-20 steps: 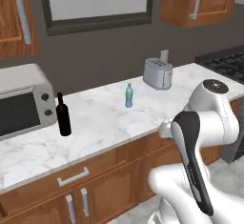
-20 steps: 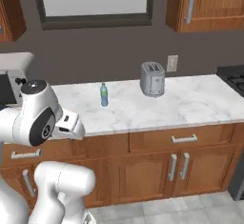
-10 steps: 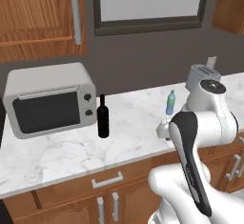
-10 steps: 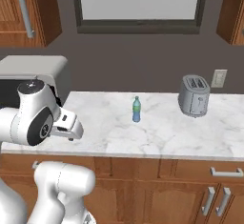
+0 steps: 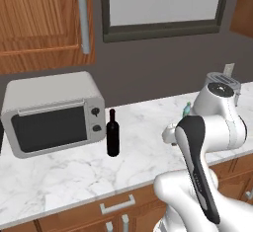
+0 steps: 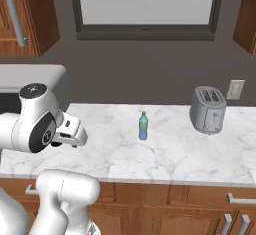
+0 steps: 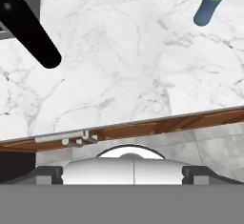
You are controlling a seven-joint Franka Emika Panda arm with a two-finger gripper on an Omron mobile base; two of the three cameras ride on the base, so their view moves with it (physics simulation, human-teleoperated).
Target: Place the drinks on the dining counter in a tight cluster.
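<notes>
We've got the wine bottle upright on the marble desk just beside the microwave, the water bottle upright well to its right, toward the toaster. Our tool hangs wide and empty over the desk's front edge; in the hand view the wine bottle is ahead-left, the water bottle ahead-right. Wood cabinets and a window sit behind.

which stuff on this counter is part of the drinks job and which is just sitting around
Part of the job:
- black wine bottle, upright beside the microwave
- small blue water bottle, upright in the middle of the counter

Just lying about:
- microwave
- toaster
- wall outlet
- marble wall counter the bottles stand on now
</notes>
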